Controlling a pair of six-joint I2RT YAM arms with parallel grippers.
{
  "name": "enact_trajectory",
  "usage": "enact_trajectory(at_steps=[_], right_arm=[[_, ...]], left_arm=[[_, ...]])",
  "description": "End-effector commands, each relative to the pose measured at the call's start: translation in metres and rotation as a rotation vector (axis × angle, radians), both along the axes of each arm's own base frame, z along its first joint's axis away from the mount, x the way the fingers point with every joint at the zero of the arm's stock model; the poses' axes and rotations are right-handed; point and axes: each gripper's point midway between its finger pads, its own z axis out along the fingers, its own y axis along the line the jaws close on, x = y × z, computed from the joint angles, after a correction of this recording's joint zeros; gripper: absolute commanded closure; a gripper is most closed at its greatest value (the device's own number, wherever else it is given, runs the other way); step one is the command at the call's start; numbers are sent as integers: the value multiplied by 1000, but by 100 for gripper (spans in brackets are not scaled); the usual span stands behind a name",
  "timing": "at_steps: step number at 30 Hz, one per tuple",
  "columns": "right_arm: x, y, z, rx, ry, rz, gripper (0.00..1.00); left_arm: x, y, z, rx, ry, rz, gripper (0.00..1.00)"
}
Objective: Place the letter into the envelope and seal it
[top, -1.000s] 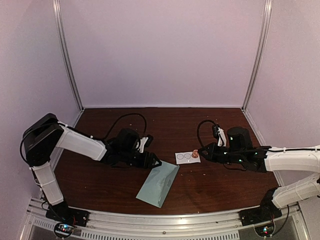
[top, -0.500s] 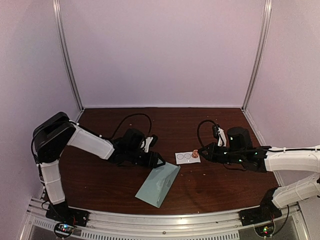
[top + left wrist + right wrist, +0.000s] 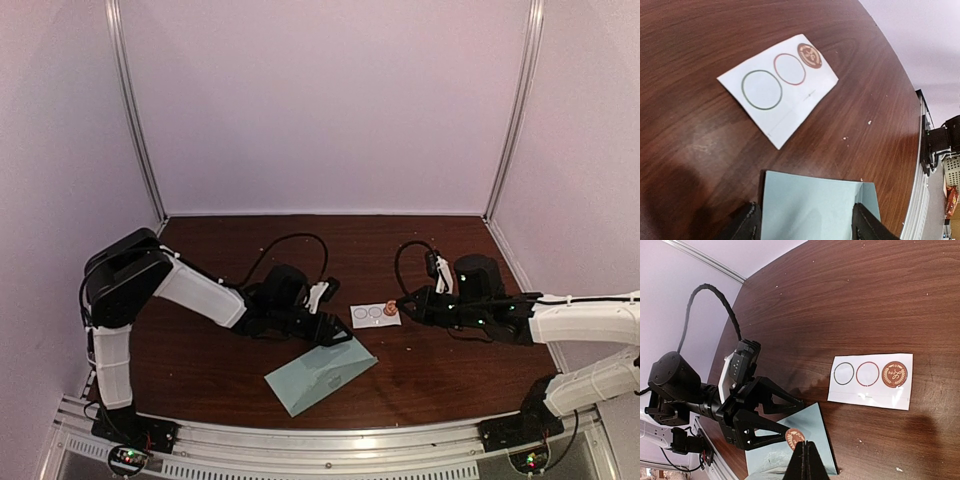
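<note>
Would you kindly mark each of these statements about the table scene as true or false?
1. The white rectangular sticker sheet carries one brown round sticker beside two empty rings. True.
2. The right pincer is wide open. False: its fingers are shut together.
3. The pale teal-green paper envelope lies on the dark wooden table. True.
4. The sticker sheet lies on top of the envelope. False: it lies on the bare table, apart from the envelope and farther from the arm bases.
5. The left pincer is clamped shut. False: its fingers stand apart, over the envelope's end.
</note>
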Motion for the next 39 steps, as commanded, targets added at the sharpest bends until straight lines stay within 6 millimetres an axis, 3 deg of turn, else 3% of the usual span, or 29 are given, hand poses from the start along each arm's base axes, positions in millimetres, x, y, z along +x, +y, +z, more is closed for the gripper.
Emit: enact_trajectory(at_steps=[1,5,8,12,15,22,25,28,33,39], right_arm=[[0,-3,6,22,-23,-9,100],[0,-5,9,25,-30,-17,100],[0,-6,12,28,-36,-19,100],[-1,-7,13,27,-39,-18,100],[-2,-7,12,27,-37,-12,100],[-6,-6,10,22,-34,5,100],[-8,-6,7,22,-25,6,100],[-8,-5,7,31,-25,6,100],[-10,-2,7,35,-23,19,100],[-16,5,1,25,-10,53,100]], left_arm=[[-14,-16,-2,-41,22,-50,36],[-17,-23,13,-79,-13,-76,36],[-10,-21,39,-101,-104,-66,36],[-8,-4,78,-96,-234,-44,36],[-25,14,95,-88,-275,-73,46],[-105,49,104,-54,-265,-246,62],[-126,57,117,-78,-257,-272,64],[-138,59,119,-89,-237,-286,65],[-147,53,96,-38,-204,-314,70],[-156,39,81,-66,-172,-372,74]])
